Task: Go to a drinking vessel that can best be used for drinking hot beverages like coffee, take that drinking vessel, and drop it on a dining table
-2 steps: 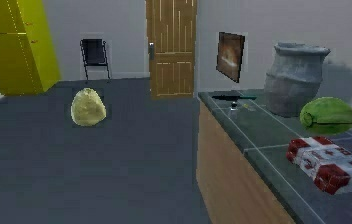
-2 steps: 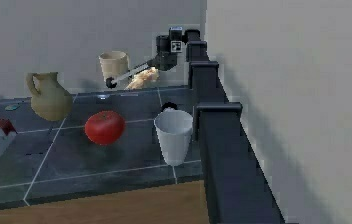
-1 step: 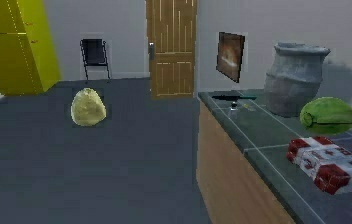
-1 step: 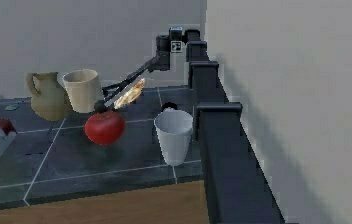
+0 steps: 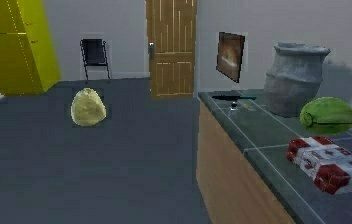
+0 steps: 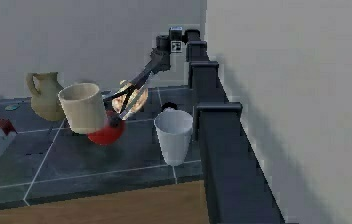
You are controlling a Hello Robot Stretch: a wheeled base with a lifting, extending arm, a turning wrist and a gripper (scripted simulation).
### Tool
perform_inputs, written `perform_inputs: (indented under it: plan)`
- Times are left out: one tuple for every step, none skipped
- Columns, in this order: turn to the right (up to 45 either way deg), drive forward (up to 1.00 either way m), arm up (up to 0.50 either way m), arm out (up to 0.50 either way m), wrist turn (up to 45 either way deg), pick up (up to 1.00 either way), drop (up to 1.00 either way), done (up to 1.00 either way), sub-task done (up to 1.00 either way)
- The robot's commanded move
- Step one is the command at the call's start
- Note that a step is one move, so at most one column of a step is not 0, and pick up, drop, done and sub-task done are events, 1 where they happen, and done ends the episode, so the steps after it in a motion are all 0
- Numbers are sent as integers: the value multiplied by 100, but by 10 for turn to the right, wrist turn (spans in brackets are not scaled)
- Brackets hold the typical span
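On the dark tiled counter [image 6: 84,170] in the arm side view stands a beige mug [image 6: 80,106] with its handle turned toward the gripper. A white cup [image 6: 174,136] stands nearer the counter's front, beside the arm [image 6: 219,130]. The gripper [image 6: 125,102] reaches down and left from its dark body [image 6: 160,55], and its fingers end just right of the beige mug. Around the fingertips lie a red round thing [image 6: 106,133] and a round, lumpy cream-and-brown thing [image 6: 137,103]. I cannot tell whether the gripper holds anything.
A tan pitcher [image 6: 43,94] stands left of the mug. In the forward view the counter [image 5: 254,130] carries a grey pot [image 5: 296,78], a green round vegetable [image 5: 327,112], a red-and-white packet [image 5: 327,163] and a dark knife [image 5: 231,97]. Beyond are open floor, a yellowish lump [image 5: 89,107], a wooden door [image 5: 171,45], a black chair [image 5: 95,55] and a yellow cabinet [image 5: 24,45].
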Motion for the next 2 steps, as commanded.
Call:
perform_inputs:
  plan:
    - [0, 0, 0, -48, 0, 0, 0, 0, 0]
    - [-450, 0, 0, 0, 0, 0, 0, 0, 0]
